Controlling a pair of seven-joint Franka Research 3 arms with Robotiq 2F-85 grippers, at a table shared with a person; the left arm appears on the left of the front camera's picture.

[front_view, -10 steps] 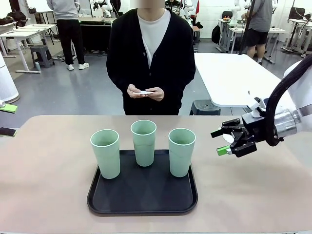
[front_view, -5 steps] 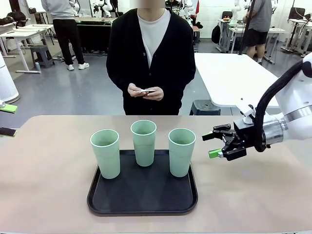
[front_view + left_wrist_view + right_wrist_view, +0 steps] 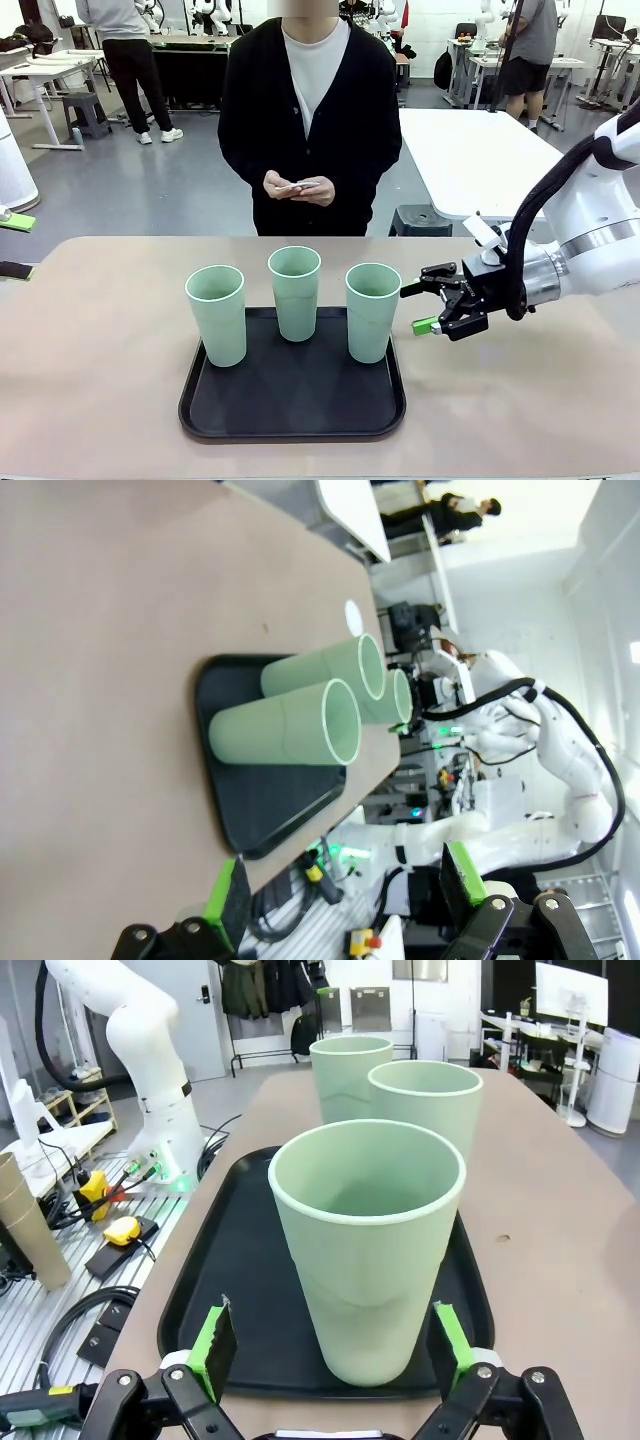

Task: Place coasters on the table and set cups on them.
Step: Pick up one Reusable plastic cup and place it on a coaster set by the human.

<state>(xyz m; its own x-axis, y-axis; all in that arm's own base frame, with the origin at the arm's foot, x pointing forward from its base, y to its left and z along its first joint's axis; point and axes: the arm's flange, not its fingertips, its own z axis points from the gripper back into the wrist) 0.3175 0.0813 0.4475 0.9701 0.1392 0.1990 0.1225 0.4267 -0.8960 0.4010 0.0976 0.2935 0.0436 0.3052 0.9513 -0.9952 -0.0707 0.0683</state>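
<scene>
Three pale green cups stand on the black tray (image 3: 290,412): left (image 3: 217,318), middle (image 3: 295,295) and right (image 3: 372,315). My right gripper (image 3: 417,308) is open, just right of the right cup at mid height, fingertips almost at its wall. In the right wrist view that cup (image 3: 368,1250) stands between the green pads (image 3: 214,1345), with my right gripper (image 3: 332,1348) wide around it. The person across the table (image 3: 90,380) holds thin white coasters (image 3: 297,187) in both hands. My left gripper (image 3: 345,900) is open and far from the cups (image 3: 285,728).
The tray sits mid-table near the front edge, with bare beige top to its left and behind, and a white round coaster on the table to its right. A white table (image 3: 470,150) stands behind on the right. Other people stand farther back in the room.
My right gripper has moved left across the table toward the right cup and stayed open. The cups and tray have not moved; the person's hands still hold the coasters.
</scene>
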